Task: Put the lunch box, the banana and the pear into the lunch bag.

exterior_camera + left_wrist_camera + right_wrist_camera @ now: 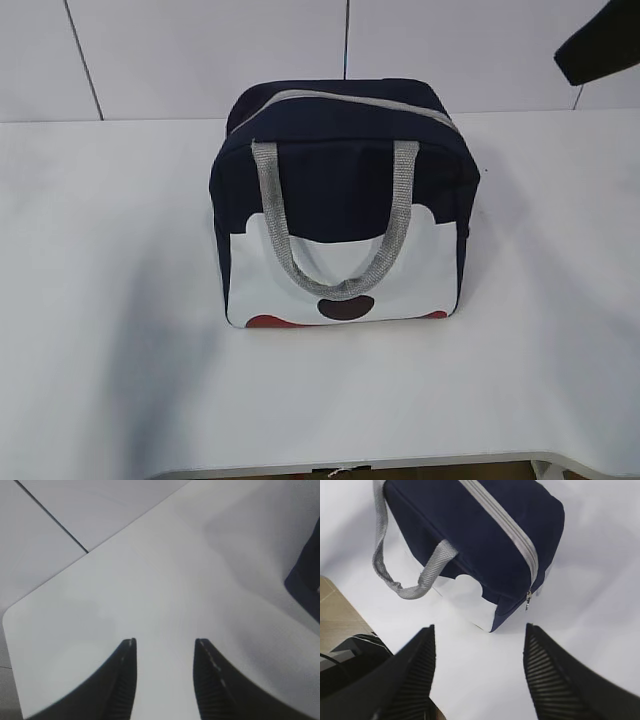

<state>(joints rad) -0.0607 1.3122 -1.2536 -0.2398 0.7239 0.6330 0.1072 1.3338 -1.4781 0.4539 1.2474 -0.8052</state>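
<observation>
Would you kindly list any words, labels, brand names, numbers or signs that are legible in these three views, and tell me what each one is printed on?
No readable text: none of the three views shows any.
Boxy navy-blue fabric lunch bag: its white lower front panel carries only a dark oval and red patches, shapes rather than letters.
Grey zipper: its small metal pull shows no legible marking.
White table: no print visible.

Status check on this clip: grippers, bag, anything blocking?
Left gripper open, empty, over bare table. Right gripper open, empty, above the bag. Bag upright, zipper shut. Lunch box, banana, pear not in view.
</observation>
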